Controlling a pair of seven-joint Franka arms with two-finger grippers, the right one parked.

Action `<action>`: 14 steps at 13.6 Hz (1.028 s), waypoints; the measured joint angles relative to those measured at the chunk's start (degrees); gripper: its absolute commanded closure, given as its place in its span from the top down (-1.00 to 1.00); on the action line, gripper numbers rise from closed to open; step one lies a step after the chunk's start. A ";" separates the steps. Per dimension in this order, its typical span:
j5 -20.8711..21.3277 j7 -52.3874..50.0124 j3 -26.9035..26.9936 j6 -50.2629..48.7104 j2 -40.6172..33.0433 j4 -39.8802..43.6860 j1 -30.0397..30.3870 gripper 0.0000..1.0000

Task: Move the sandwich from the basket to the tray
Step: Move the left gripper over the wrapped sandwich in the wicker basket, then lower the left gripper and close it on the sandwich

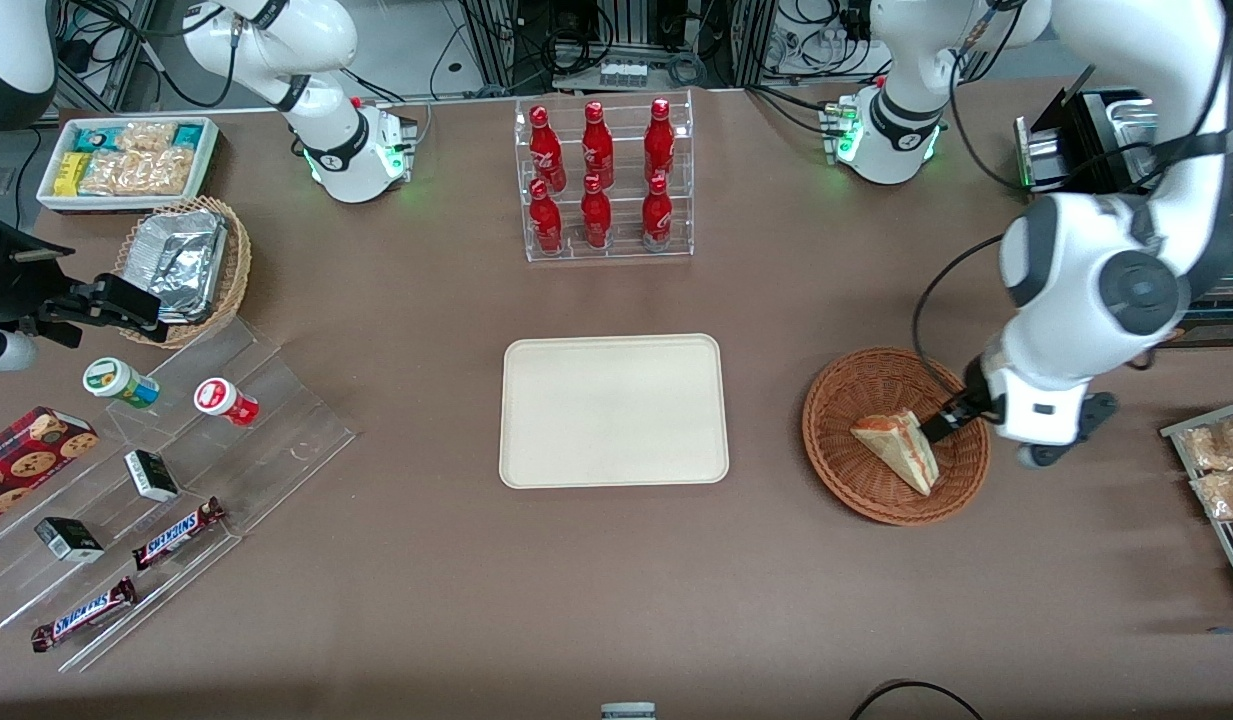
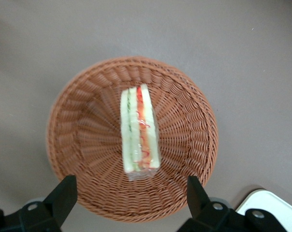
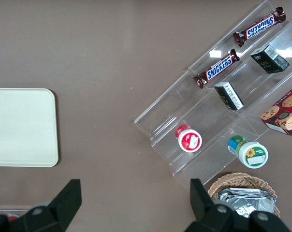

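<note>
The sandwich [image 1: 901,447], a white-bread wedge with orange-red and green layers, lies in the round reddish-brown basket [image 1: 836,400] toward the working arm's end of the table. My gripper [image 1: 944,425] hangs over the basket, open, its tips well above the sandwich. In the left wrist view the two black fingers [image 2: 64,193] stand wide apart above the basket [image 2: 88,145], nothing between them, with the sandwich [image 2: 138,130] on its edge in the middle. The cream tray [image 1: 613,410] lies flat at the table's centre, beside the basket; one corner of the tray [image 2: 271,205] shows at the wrist.
A clear rack of red bottles [image 1: 604,180] stands farther from the front camera than the tray. A rack of snack packets [image 1: 1216,470] sits at the working arm's table edge. Toward the parked arm's end are acrylic steps [image 1: 276,420] with candy bars and a foil-filled basket [image 1: 181,265].
</note>
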 measured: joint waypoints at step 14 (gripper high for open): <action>0.20 -5.64 0.15 23.26 1.72 -14.27 -0.35 1.00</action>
